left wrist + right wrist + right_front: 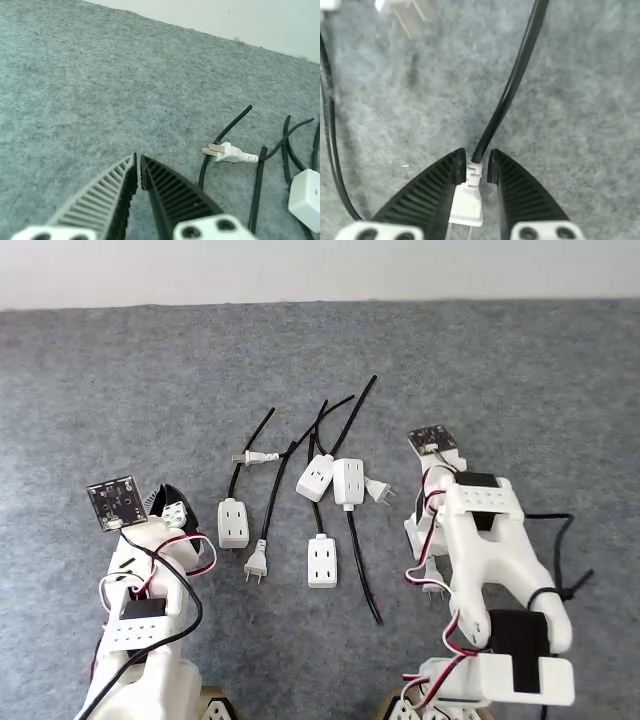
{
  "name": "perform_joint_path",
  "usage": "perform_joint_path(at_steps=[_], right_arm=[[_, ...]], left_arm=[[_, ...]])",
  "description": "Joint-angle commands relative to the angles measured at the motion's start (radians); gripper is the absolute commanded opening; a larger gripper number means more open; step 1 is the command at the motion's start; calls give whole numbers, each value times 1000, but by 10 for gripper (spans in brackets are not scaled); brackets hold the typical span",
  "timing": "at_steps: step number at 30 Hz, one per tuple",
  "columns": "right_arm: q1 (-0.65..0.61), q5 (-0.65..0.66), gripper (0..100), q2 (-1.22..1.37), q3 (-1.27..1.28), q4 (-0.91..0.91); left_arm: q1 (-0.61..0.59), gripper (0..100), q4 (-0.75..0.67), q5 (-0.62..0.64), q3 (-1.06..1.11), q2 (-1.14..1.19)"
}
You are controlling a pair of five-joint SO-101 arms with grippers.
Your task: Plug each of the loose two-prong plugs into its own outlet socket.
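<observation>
My right pincer (476, 161) is still part open around a white plug (466, 202), one finger on each side of its body. The plug's prongs point back toward my wrist. Its black cord (512, 85) runs away from me across the grey bench (580, 100). From above, this pincer sits tucked under my own right arm, so I can only take the small prongs (434, 587) poking out beside the arm to be that same plug.

My left pincer (139, 164) is pressed together with nothing in it, low over bare bench and well to the left of the sockets. Just ahead of it lies the second plug (227, 152), flat on the bench with its blades pointing to my left.

The third plug (256, 565) lies between the left socket (233, 522) and the near socket (322, 561), touching neither. Farther out, the slanted socket (315, 477) and the straight socket (348, 481) lie close side by side. The fourth plug (378, 490) is right beside the straight socket, on its right. I cannot tell whether the two touch. None of the four plugs is in a socket yet.
</observation>
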Motion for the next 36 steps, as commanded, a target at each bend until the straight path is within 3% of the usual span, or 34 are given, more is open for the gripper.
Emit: perform_joint_path(at_steps=[1,18,23,36], right_arm=[[-8,9,83,-4,-51,-8],[-22,14,80,90,-77,19],[-22,14,5,94,-83,18],[8,14,8,87,-84,24]], left_arm=[[-6,15,0,-8,-7,-25],[-6,15,0,-8,-7,-25],[-6,15,0,-8,-7,-25],[-6,15,0,-8,-7,-25]])
